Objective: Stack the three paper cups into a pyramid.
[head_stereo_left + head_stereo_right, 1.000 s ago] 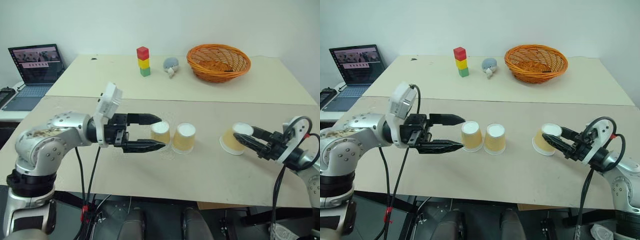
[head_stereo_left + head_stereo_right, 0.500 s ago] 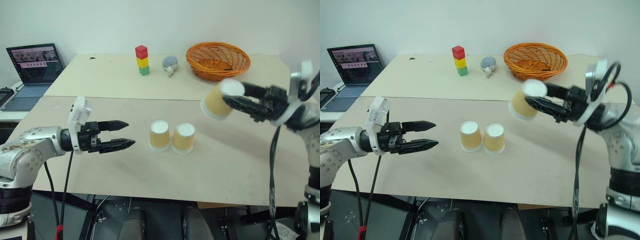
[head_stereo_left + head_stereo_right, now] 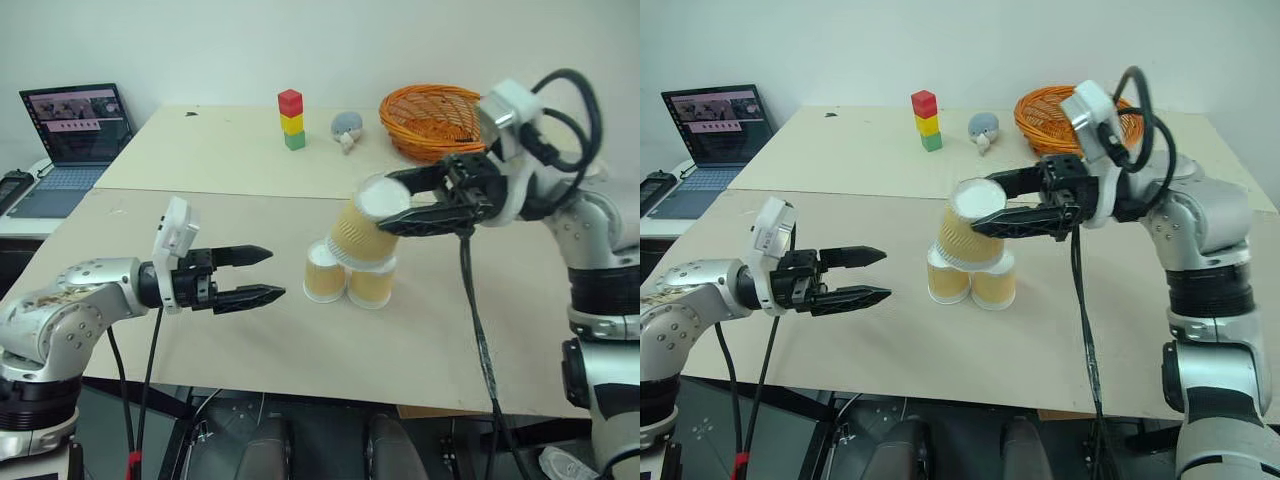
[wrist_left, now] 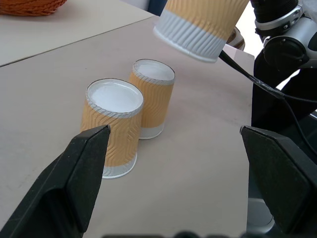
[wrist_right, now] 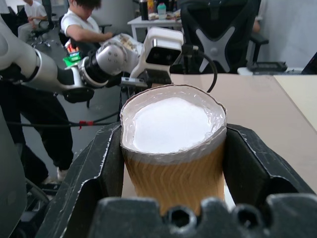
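The right gripper [image 3: 985,217], clenched on an inverted tan ribbed paper cup [image 3: 968,238], tilts it over the two touching upside-down base cups [image 3: 971,279] to cap them, while the released left gripper [image 3: 872,275] waits at nine o'clock, clear of the pyramid.

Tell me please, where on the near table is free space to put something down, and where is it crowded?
Free: the front strip of the near table before the two standing cups, and the patch between them and the open left gripper. Crowded: above the two cups, where the right gripper holds the third cup tilted.
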Controlling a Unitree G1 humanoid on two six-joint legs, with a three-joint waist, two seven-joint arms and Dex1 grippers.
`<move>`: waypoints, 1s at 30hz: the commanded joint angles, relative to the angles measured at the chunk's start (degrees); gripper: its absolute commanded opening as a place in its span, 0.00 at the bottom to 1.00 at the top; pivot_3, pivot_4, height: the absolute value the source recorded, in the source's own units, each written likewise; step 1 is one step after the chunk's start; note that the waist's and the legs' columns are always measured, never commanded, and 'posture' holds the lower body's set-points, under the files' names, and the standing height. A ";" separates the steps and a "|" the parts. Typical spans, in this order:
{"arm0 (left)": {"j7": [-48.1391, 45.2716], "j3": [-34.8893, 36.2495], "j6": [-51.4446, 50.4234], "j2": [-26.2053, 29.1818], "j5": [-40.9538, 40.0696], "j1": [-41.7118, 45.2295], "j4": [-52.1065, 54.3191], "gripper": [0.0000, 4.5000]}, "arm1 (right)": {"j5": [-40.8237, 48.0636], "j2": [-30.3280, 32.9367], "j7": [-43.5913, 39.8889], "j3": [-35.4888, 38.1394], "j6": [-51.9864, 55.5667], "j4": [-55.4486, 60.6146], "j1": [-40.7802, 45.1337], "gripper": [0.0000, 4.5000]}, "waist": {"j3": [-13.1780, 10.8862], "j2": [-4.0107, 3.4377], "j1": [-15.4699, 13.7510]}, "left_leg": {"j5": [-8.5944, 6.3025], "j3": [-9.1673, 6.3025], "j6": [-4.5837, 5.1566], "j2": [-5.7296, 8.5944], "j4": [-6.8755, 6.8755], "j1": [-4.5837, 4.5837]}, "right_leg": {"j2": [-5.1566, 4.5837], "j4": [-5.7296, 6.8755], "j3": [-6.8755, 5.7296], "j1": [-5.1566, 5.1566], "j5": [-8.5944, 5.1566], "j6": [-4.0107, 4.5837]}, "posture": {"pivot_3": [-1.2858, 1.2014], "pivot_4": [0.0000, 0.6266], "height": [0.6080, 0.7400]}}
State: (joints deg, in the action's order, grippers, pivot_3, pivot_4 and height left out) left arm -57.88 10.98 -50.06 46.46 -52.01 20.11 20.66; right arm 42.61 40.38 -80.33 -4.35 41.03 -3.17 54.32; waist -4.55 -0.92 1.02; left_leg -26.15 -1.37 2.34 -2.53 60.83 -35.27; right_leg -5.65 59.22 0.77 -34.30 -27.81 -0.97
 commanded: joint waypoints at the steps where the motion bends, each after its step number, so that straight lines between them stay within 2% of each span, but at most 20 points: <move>1: 0.50 1.10 1.41 -0.37 -1.00 0.40 2.21 1.00 | -1.86 -1.99 -1.69 -0.04 -2.33 -3.06 3.29 0.58 | 0.00 0.00 0.08 | 0.01 0.00 -0.01 -0.01 0.00 0.00 | 0.00 0.01 0.00 -0.01 0.00 0.00 | 0.52 0.24 0.16; 9: 1.48 1.27 1.19 -1.45 -1.57 1.16 2.54 1.00 | -7.23 -4.81 -4.92 -1.23 -6.28 -11.81 6.63 0.58 | 0.00 0.00 0.26 | 0.16 -0.02 -0.30 0.02 -0.05 0.01 | 0.00 0.57 -0.02 -0.06 0.00 0.00 | 0.52 0.24 0.16; 18: 2.35 1.20 1.16 -2.19 -2.15 1.66 2.15 1.00 | -10.84 -7.12 -6.56 -2.00 -7.47 -15.08 6.92 0.58 | -0.01 -0.01 0.95 | 0.16 -0.03 -0.30 0.02 -0.05 0.00 | -0.05 0.60 -0.01 -0.08 0.00 0.00 | 0.52 0.24 0.16; 30: 3.29 1.25 1.22 -2.38 -2.97 1.71 2.16 1.00 | -13.12 -7.81 -7.29 -2.36 -8.81 -16.31 6.35 0.58 | -0.01 -0.01 1.62 | 0.17 -0.05 -0.31 0.46 -0.08 0.02 | -0.68 0.73 -0.04 -0.09 0.00 0.00 | 0.52 0.24 0.16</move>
State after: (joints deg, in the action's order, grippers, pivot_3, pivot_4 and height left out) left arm -54.64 11.05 -49.99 44.06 -54.12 20.61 21.75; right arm 29.78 32.84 -86.37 -7.22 34.01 -19.76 59.68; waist -4.56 -0.93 2.64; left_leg -25.98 -1.42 2.02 -2.04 60.75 -35.26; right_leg -6.37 59.95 0.73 -34.40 -27.81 -0.97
